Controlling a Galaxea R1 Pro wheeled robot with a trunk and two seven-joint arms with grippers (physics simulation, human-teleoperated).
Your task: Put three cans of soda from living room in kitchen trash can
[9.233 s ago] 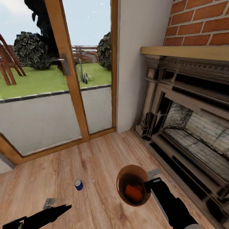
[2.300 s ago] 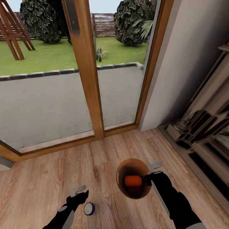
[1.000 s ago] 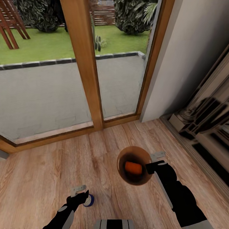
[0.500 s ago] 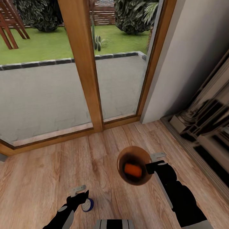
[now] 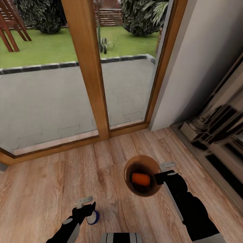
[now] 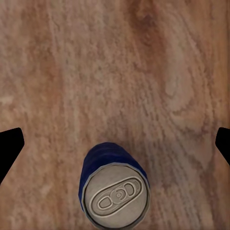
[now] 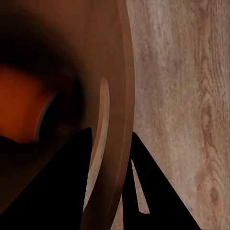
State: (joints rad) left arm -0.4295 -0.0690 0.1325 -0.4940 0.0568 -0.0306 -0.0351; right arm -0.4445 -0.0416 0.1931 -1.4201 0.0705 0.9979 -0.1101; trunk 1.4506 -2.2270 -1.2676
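Just blue can point(image 6: 115, 189) between claw tips

Light wood floor point(image 5: 50, 182), glass doors point(image 5: 128, 67) — wooden frame point(image 5: 88, 77), lawn point(image 5: 44, 55) outside

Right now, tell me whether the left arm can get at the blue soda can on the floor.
Probably yes. The left end effector is open right above the upright blue soda can, on bare wood floor, with nothing between them; the can sits slightly off centre between the fingers.
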